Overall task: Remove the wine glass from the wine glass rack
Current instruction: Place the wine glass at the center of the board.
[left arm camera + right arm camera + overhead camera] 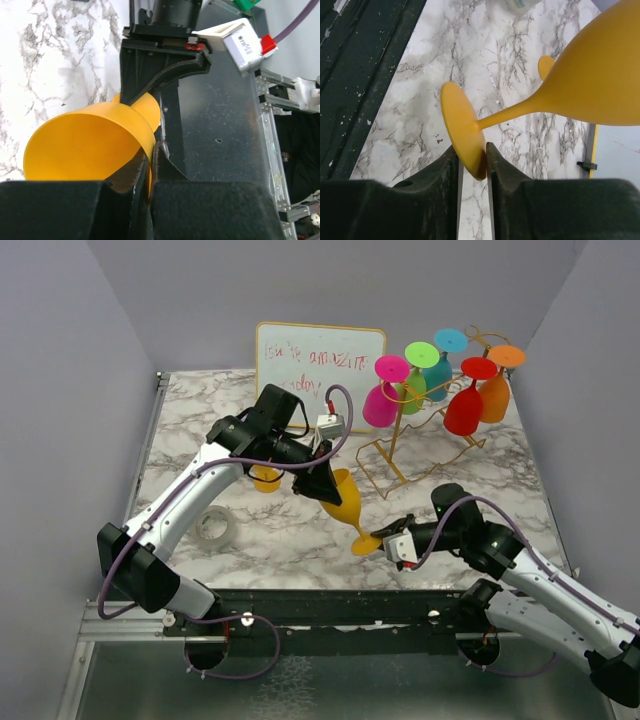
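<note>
Currently left fingers [167, 167] clamp the likely light, slick wine glass [345, 502] by its rim; right fingers [502, 165] straddle its foot [462, 127], grip unclear

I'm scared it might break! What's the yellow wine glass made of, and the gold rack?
The yellow wine glass looks like matte, opaque plastic: solid colour, nothing shows through. The wine glass rack seems thin gold-coloured metal wire, probably.

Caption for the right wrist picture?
Yellow glass, its foot between the fingers of the right end effector, over a marble table.
</note>
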You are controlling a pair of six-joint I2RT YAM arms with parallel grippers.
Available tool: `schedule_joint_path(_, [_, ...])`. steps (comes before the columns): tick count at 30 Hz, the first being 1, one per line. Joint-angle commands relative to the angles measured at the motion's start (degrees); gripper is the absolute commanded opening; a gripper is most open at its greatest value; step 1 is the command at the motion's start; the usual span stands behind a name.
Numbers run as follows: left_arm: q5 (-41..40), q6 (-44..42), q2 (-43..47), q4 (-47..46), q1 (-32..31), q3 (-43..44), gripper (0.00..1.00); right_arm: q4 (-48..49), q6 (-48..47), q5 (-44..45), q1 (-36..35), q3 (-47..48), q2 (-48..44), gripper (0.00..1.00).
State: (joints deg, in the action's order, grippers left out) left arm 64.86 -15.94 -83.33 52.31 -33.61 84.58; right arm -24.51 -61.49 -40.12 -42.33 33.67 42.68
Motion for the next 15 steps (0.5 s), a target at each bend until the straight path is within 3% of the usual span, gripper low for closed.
schedule_joint_path(1, [-6.6,-3.5,1.7,-1.3,0.4,0.4,0.00,-1.0,0.7,-1.5,-0.2,0.5,-1.1,0.32])
schedule_joint_path(9, [-13.1,-2.1,3.4,-1.2,0.4,0.0,0.00,-4.0,1.9,0.1,-0.3,0.7,-3.7,0.37])
schedule_joint_path(15, [-25.2,4.2,4.4,-1.3,0.1,-3.5,0.00,2.7,10.8,-0.2,-0.2,-2.1,-7.7,0.37])
